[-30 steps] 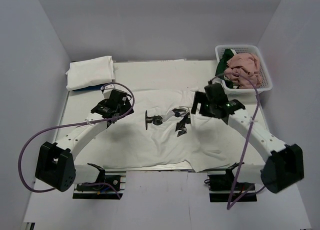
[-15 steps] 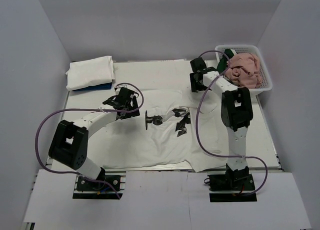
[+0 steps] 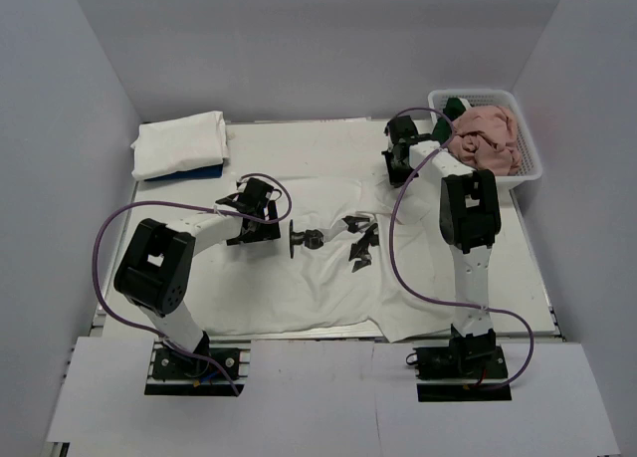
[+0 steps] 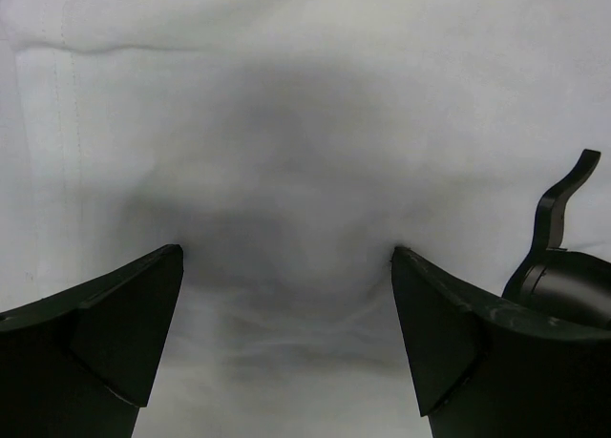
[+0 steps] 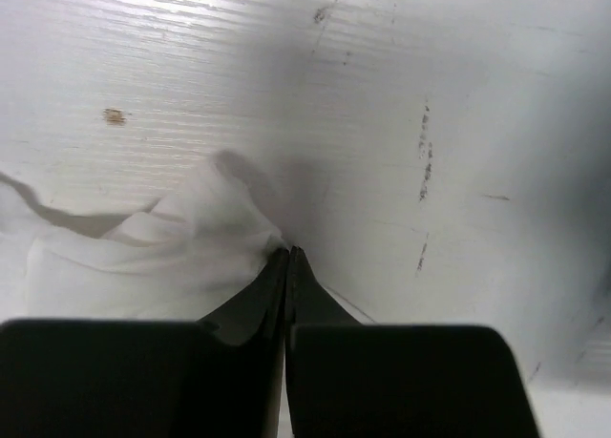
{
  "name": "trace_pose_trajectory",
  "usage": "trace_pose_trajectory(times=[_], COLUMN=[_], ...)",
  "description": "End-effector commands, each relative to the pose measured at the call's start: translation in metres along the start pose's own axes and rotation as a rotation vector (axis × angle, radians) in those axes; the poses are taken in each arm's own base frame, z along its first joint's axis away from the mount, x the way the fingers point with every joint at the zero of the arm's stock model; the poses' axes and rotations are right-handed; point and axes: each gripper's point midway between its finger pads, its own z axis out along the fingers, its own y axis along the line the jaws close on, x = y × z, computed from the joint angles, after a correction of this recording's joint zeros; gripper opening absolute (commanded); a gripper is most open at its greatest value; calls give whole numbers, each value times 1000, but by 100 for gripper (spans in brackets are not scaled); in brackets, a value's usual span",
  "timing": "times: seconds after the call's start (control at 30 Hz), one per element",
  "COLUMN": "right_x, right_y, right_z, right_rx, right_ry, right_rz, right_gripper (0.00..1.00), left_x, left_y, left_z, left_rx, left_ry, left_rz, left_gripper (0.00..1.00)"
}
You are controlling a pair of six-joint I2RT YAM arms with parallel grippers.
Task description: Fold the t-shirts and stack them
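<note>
A white t-shirt with a dark robot-arm print [image 3: 299, 288] lies spread flat across the middle of the surface [image 3: 299, 138]. Its print [image 3: 333, 240] sits near the centre of the frame and one of its sides runs along the bottom edge of the surface, with soft wrinkles at the lower right. A folded stack of white shirts [image 3: 179, 143] rests in the upper left corner. In the upper right, a white mesh basket [image 3: 526, 168] holds a crumpled dusty pink shirt [image 3: 488, 136] with a dark green shirt [image 3: 453, 109] tucked behind it. The left arm bends up from its base at the lower left and reaches inward. Its left hand [image 3: 257, 228] is low over the printed shirt's left part, just left of the print. The left wrist view shows that hand [image 4: 286, 252] with its fingers spread wide apart over smooth white cloth, a bit of the print [image 4: 563, 238] showing at the right edge. The right arm stands tall from its base at the lower right and stretches toward the top of the frame. The right hand [image 3: 396, 168] is at the shirt's upper right corner, beside the basket. In the right wrist view this hand [image 5: 288, 252] has its fingers pressed together. A bunched fold of the shirt's cloth [image 5: 172, 247] lies against the left fingertip on the scuffed surface, and whether any cloth is pinched cannot be told.
</note>
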Motion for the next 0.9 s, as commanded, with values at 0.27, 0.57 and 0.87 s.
trace_pose_trajectory(times=[0.27, 0.57, 0.87], right_x=[-49, -53, -38], right_y=[1, 28, 26], right_z=[-53, -76, -45], right_rx=[-129, -286, -244], right_ry=[-256, -275, -211], right_rz=[147, 82, 103], right_gripper=[0, 57, 89], left_x=[-8, -2, -8], left_y=[-3, -5, -7], left_z=[-2, 9, 9], left_rx=[9, 7, 4], left_ry=[-10, 14, 0], left_rz=[-13, -6, -9], left_gripper=[100, 100, 100])
